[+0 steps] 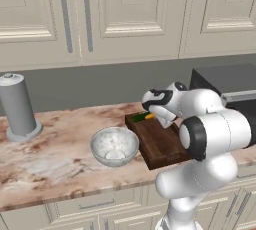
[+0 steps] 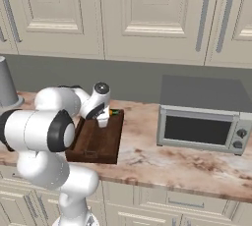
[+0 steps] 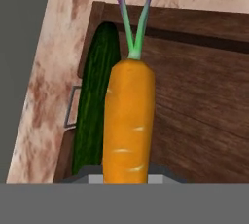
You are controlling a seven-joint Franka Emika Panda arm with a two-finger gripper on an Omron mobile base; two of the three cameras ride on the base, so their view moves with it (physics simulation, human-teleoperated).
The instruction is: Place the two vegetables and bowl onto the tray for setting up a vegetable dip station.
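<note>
Hand view | jaws grasping carrot over tray | marbled counter

You can see gripper fingers on either side of carrot in hand view. Carrot's lower end cut off there. Arm hides tray's right side in left base view.

We see the counter from two base cameras behind the arm, looking forward and down, one from the left, one from the right. Both share the tray near the counter's front edge. The hand camera looks very closely down at the tray's end.
</note>
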